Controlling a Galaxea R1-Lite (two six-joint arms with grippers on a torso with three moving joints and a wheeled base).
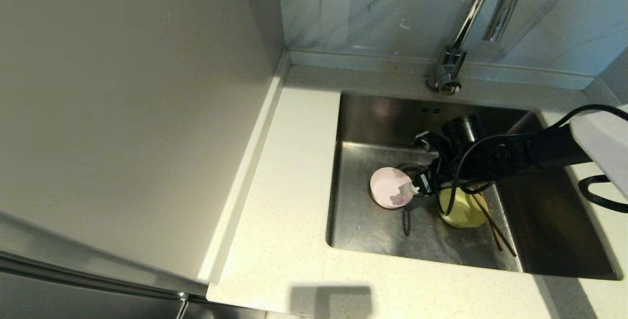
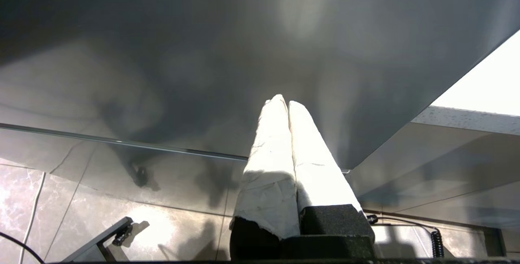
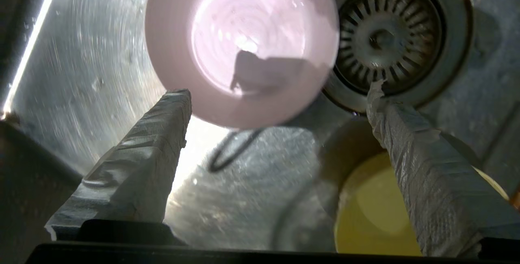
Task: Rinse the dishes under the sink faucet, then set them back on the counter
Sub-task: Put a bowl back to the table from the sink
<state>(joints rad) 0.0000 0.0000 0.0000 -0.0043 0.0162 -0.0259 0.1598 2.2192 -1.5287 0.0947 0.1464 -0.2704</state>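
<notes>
A pale pink bowl (image 1: 387,187) sits on the floor of the sink (image 1: 373,230), beside the strainer drain (image 1: 409,167). To its right a yellow-green bowl (image 1: 463,208) has two brown chopsticks (image 1: 495,228) leaning out of it. My right gripper (image 1: 414,186) reaches into the basin from the right, just above both bowls. Its taped fingers stand wide open and hold nothing. In the right wrist view the gripper (image 3: 277,91) hangs over the pink bowl (image 3: 239,48) rim, with the yellow-green bowl (image 3: 378,211) under one finger (image 3: 422,174). My left gripper (image 2: 282,100) is parked and shut.
The chrome faucet (image 1: 471,14) arches over the back of the sink. Off-white counter (image 1: 289,186) runs along the left and front of the basin. A grey panel (image 1: 122,113) stands at the left. The drain (image 3: 386,38) lies next to the pink bowl.
</notes>
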